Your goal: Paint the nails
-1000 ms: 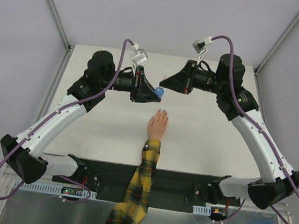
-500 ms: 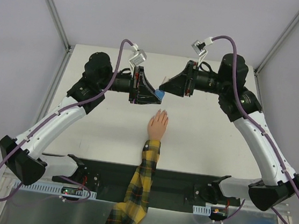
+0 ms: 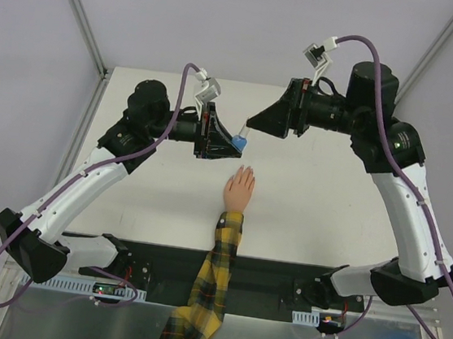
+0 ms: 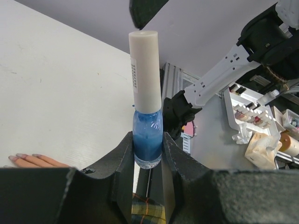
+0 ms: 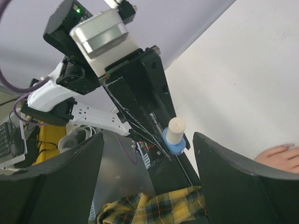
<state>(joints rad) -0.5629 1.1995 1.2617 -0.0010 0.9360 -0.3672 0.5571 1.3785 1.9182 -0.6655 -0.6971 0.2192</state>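
Currently L gripper (image 3: 228, 141) reaches inward, clamped on blue bottle (image 4: 147, 140); R gripper (image 3: 250, 126), jaws apart, points at its cap (image 4: 145, 65).

The left arm (image 3: 86, 182) and right arm (image 3: 406, 206) bend inward, wrists facing each other. The left gripper (image 3: 228, 141) has its jaws clamped on a small blue bottle with a white cap (image 4: 147, 144). The right gripper (image 3: 249, 126) hangs just beside it, jaws spread wide.

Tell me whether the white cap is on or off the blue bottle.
On. The white cap sits atop the blue bottle, clamped by its body in the left gripper; the right gripper is open.
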